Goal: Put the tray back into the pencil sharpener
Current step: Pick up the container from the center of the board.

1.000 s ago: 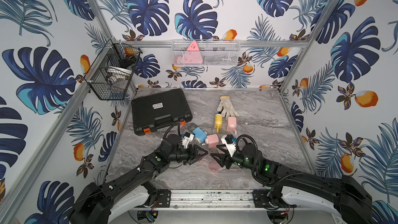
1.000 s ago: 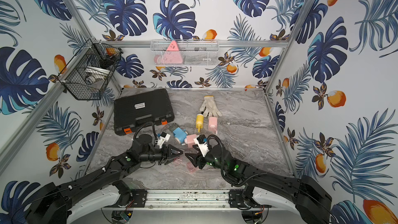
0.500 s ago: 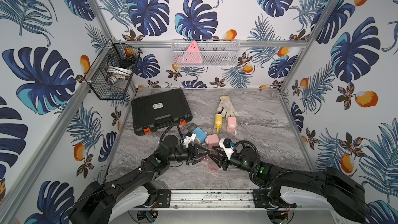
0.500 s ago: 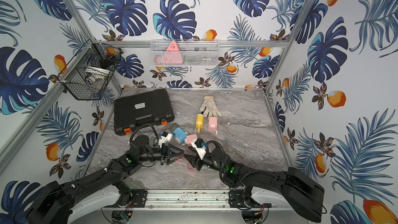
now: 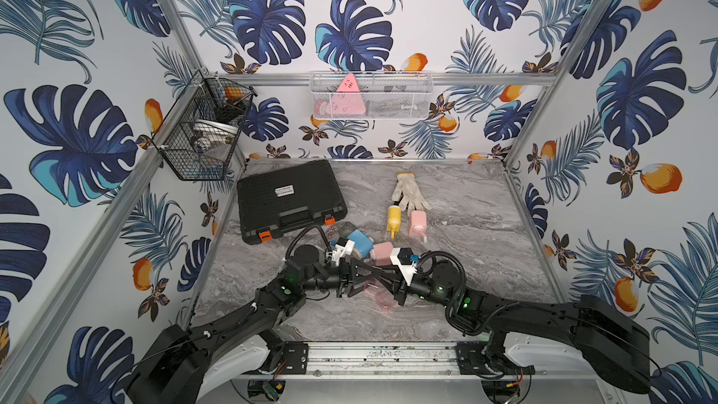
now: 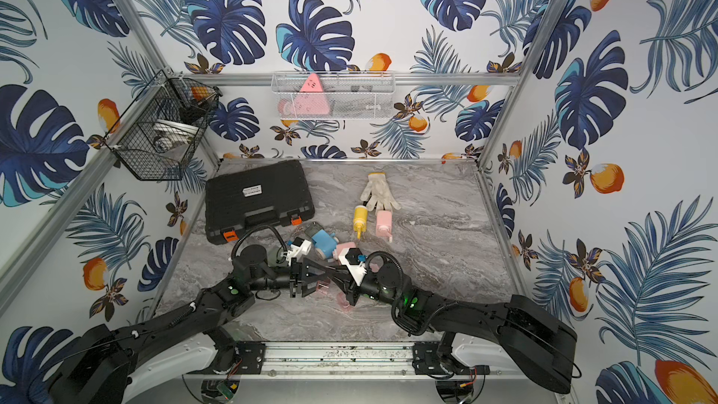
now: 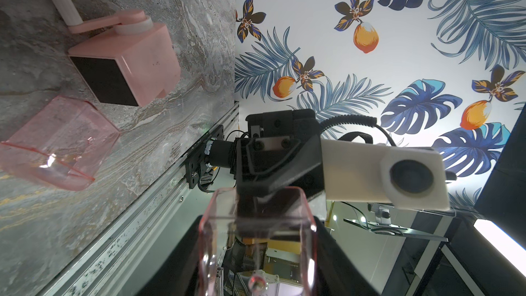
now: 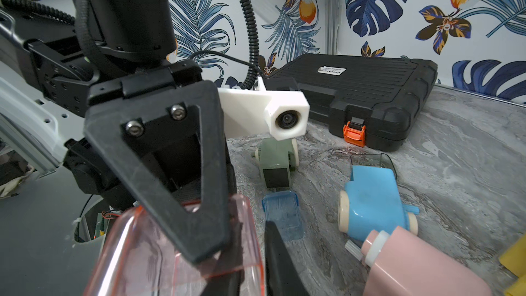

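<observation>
My left gripper [image 5: 363, 274] is clamped across the tray [image 7: 257, 240]. My right gripper [image 8: 250, 266] faces it tip to tip, pinched on the tray's wall. A sharpener [image 5: 382, 252] lies just beyond them.

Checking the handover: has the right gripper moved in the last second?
Yes. In a top view the right gripper has slid toward the black case side, onto the pink tray that the left gripper holds.

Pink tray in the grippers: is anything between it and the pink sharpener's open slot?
Nothing visible. The held tray hangs above the table; the sharpener lies with its dark slot uncovered. A spare pink tray lies beside it, apart.
</observation>
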`<control>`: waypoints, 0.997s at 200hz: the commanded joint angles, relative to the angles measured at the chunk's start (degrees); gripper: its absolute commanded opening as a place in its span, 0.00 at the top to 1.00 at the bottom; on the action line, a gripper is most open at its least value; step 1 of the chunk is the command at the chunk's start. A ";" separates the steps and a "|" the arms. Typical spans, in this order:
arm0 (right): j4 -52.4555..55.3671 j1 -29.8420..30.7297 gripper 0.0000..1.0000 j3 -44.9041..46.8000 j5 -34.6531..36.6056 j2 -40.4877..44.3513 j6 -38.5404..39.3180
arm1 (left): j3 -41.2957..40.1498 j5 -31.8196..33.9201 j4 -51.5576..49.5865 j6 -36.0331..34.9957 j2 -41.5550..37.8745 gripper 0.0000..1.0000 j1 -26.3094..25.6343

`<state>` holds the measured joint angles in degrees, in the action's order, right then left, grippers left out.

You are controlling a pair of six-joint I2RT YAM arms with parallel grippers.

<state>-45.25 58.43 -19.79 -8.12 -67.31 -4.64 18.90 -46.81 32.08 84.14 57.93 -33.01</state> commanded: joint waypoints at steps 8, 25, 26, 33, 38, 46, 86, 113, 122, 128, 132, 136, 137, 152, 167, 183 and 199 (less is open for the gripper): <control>-0.82 0.19 0.91 -1.32 -2.24 0.06 1.13 | -0.21 -0.66 5.76 3.22 0.41 0.64 0.03; -0.86 0.19 0.95 -1.16 -2.34 0.35 1.12 | 0.08 -0.25 4.38 2.83 0.08 0.52 0.04; -0.88 0.23 0.96 -1.14 -2.34 0.34 1.13 | 0.04 -0.23 4.26 2.81 -0.01 0.51 0.01; -0.65 0.18 0.97 -1.13 -2.21 0.62 1.20 | 0.15 0.02 3.44 2.47 -0.23 0.43 -0.01; -0.42 0.23 0.98 -1.13 -2.16 0.80 1.21 | 0.10 0.29 3.20 2.21 -0.36 0.38 0.01; 0.02 0.24 1.00 -1.09 -2.00 1.23 1.20 | -0.08 0.76 3.00 1.91 -0.58 0.30 -0.01; 2.80 0.28 1.00 0.07 1.12 4.40 0.35 | 0.25 4.42 -4.64 -2.49 -2.98 0.09 0.25; 8.66 0.47 1.00 1.26 4.73 7.35 -1.98 | 3.01 8.40 -17.08 -9.38 -6.57 0.07 1.47; 12.70 0.74 1.00 1.02 6.04 8.85 -3.66 | 5.20 12.38 -26.54 -14.36 -8.70 0.07 1.96; 16.24 1.01 1.00 0.38 7.11 9.89 -5.15 | 7.39 16.23 -33.63 -18.22 -10.12 0.07 2.08; 18.96 1.26 1.00 -0.27 7.97 10.46 -6.22 | 8.69 18.82 -38.08 -20.87 -11.19 0.08 2.08; 21.69 1.60 1.00 -1.02 8.92 10.95 -7.46 | 10.19 22.27 -41.68 -23.21 -12.02 0.08 2.08; 22.31 1.73 1.00 -1.16 9.27 11.05 -7.78 | 10.50 23.07 -42.90 -23.75 -12.30 0.08 2.08; 33.03 3.56 1.00 -4.44 13.63 12.02 -12.62 | 13.85 32.99 -52.37 -28.50 -15.23 0.04 2.15; 40.85 6.23 1.00 -7.30 16.69 11.67 -16.41 | 14.93 38.69 -54.11 -29.46 -16.84 0.04 2.17; 47.91 10.82 1.00 -10.70 22.07 10.12 -20.61 | 15.70 41.72 -54.23 -29.64 -17.08 0.05 2.12; 55.73 15.46 1.00 -15.28 27.15 6.40 -25.85 | 17.43 45.90 -56.80 -30.35 -16.18 0.05 2.15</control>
<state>-6.20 69.34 -30.13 9.45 -57.60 -20.58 34.20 -11.88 -17.19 58.17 41.21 -30.98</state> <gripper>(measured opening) 0.058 0.951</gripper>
